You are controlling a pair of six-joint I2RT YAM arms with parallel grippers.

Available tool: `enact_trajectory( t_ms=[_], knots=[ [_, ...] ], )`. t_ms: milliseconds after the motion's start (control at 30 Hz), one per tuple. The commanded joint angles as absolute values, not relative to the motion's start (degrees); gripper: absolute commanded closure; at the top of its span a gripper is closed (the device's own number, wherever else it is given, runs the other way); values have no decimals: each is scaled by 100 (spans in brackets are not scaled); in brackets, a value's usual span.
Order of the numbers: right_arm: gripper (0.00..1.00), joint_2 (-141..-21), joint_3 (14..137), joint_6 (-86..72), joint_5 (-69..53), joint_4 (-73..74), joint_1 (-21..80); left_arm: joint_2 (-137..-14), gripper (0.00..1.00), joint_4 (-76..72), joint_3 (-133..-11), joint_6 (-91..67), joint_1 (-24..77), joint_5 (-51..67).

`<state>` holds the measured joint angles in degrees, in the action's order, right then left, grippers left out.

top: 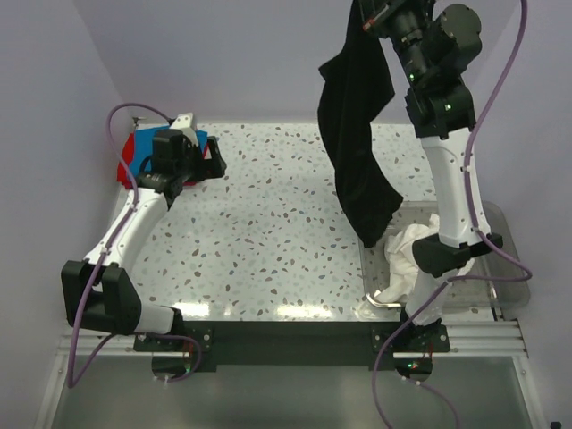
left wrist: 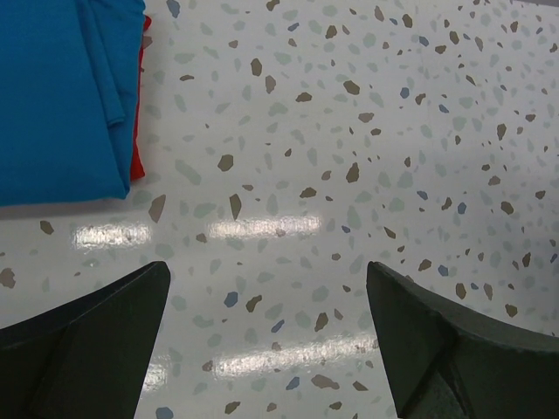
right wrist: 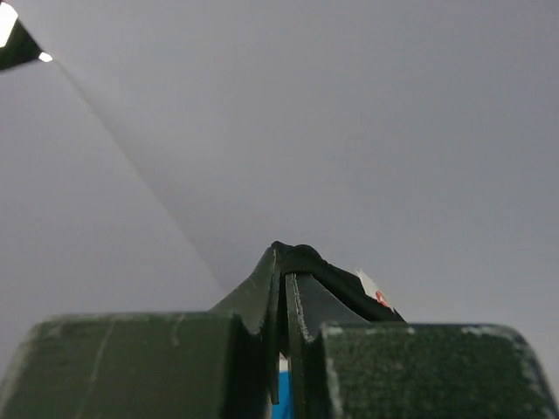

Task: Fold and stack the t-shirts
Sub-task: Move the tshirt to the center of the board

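My right gripper (top: 368, 16) is raised high at the back and is shut on the black t-shirt (top: 357, 134), which hangs down with its lower end near the bin. In the right wrist view the jaws (right wrist: 284, 266) pinch a black fold (right wrist: 336, 272) with a small white tag. A folded blue t-shirt (left wrist: 61, 96) lies on a red one (left wrist: 137, 164) at the table's far left. They also show in the top view (top: 134, 163). My left gripper (top: 213, 161) is open and empty just right of that stack, well above the table (left wrist: 266, 332). White t-shirts (top: 407, 255) lie crumpled in the bin.
A clear plastic bin (top: 509, 268) sits at the near right beside the right arm's base. The speckled tabletop (top: 268, 232) lies between the stack and the bin. Grey walls close the left and back sides.
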<state>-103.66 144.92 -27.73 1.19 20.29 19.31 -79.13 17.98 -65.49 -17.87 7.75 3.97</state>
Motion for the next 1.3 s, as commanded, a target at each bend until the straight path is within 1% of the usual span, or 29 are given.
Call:
enact_trajectory(
  t_ms=[0, 67, 200, 333, 433, 533, 567, 600, 633, 700, 733, 767, 800, 833, 867, 900, 933, 967, 1033, 1067, 1133, 1267],
  knots=[
    [100, -10704, 15248, -3795, -378, 318, 2223, -7963, 0, 1529, -6768, -1731, 782, 527],
    [100, -10827, 15188, -3998, -334, -217, 2311, -7972, 0, 1521, -6741, -1749, 782, 527],
    [100, -11021, 15161, -4376, -246, -685, 2592, -8024, 0, 1529, -6697, -1784, 782, 527],
    [100, -11162, 15205, -4447, -386, -607, 2847, -8024, 0, 1547, -6680, -1784, 782, 519],
    [100, -11101, 14978, -4474, -623, -309, 2953, -8007, 0, 1556, -6662, -1767, 782, 475],
    [100, -10741, 14241, -4228, -817, 394, 2962, -7972, 0, 1591, -6618, -1740, 782, 387],
    [100, -10618, 13655, -4097, -791, 578, 2971, -7954, 0, 1591, -6557, -1705, 782, 300],
    [100, -10478, 13328, -3739, -730, 771, 2962, -7911, 0, 1591, -6522, -1688, 782, 255],
    [100, -10276, 12741, -3561, -573, 1217, 2962, -7901, 0, 1600, -6487, -1670, 782, 211],
    [100, -10152, 12254, -3027, 129, 1781, 2962, -7884, 0, 1617, -6416, -1582, 782, 150],
    [100, -10221, 12000, -2823, 462, 2402, 2962, -7884, 0, 1652, -6399, -1530, 782, 115],
    [89, -10326, 11971, -2621, 814, 2756, 2962, -7875, 0, 1661, -6346, -1407, 791, 62],
    [79, -10458, 11979, -2289, 1453, 3404, 2962, -7875, 0, 1679, -6311, -1380, 791, 9],
    [67, -10633, 12058, -2111, 1685, 3689, 2962, -7875, 0, 1705, -6258, -1354, 800, 17],
    [53, -11009, 12154, -1988, 1931, 4005, 2962, -7875, 0, 1705, -6153, -1301, 826, -217],
    [33, -11221, 12242, -1882, 2177, 4565, 2953, -7884, 0, 1722, -6109, -1283, 861, -272],
    [27, -11372, 12330, -1863, 2241, 4753, 2962, -7910, 0, 1766, -6074, -1266, 905, -333],
    [17, -11512, 12261, -1837, 2224, 4842, 2953, -7954, 0, 1793, -6012, -1266, 1088, -482],
    [9, -11488, 11763, -1846, 2032, 4738, 2953, -8033, 0, 1845, -5951, -1309, 1361, -632],
    [3, -11409, 11551, -1889, 1952, 4615, 2953, -8164, 0, 1854, -5907, -1362, 1606, -676],
    [1, -11391, 11129, -2003, 1768, 4412, 2944, -8366, 0, 1811, -5828, -1607, 1827, -494],
    [2, -11505, 10750, -2214, 1539, 4395, 2962, -8813, 0, 1486, -5713, -1872, 2012, -185]
  ],
)
